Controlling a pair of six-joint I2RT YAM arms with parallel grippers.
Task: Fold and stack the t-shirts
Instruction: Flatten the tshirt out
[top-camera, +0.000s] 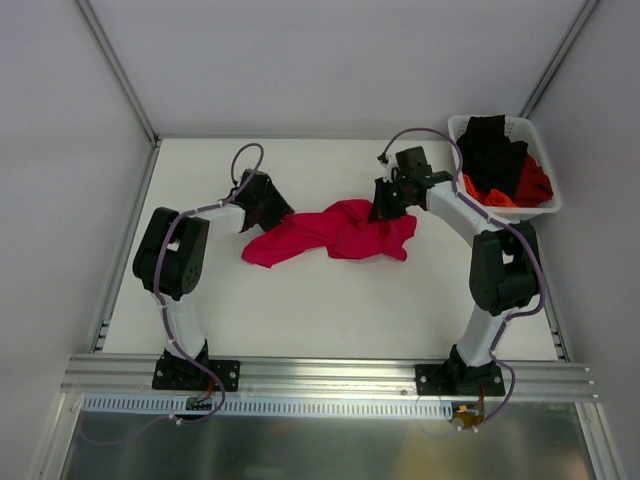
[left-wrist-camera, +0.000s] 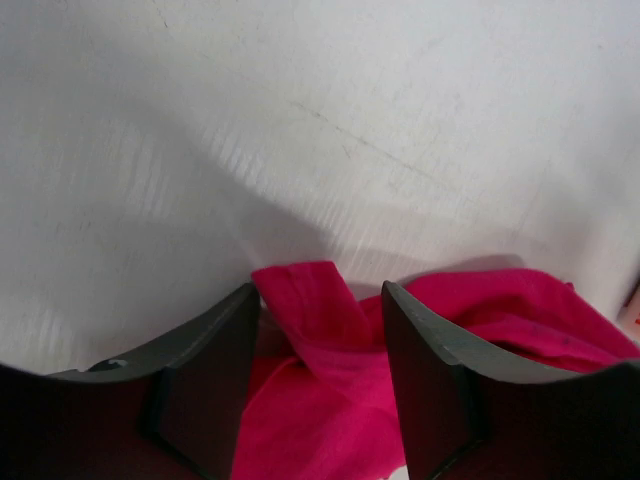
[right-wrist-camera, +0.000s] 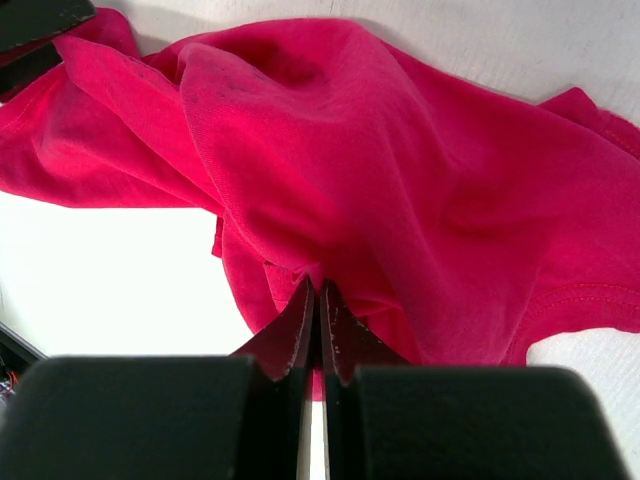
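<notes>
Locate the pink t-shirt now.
Top view: the pink t-shirt lies crumpled near the centre of the table, the left gripper straddling its left end, the right gripper pinching its right part.

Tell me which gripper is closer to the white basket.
Right. The right gripper pinches the pink t-shirt just left of the basket; the left gripper straddles the shirt's far end.
</notes>
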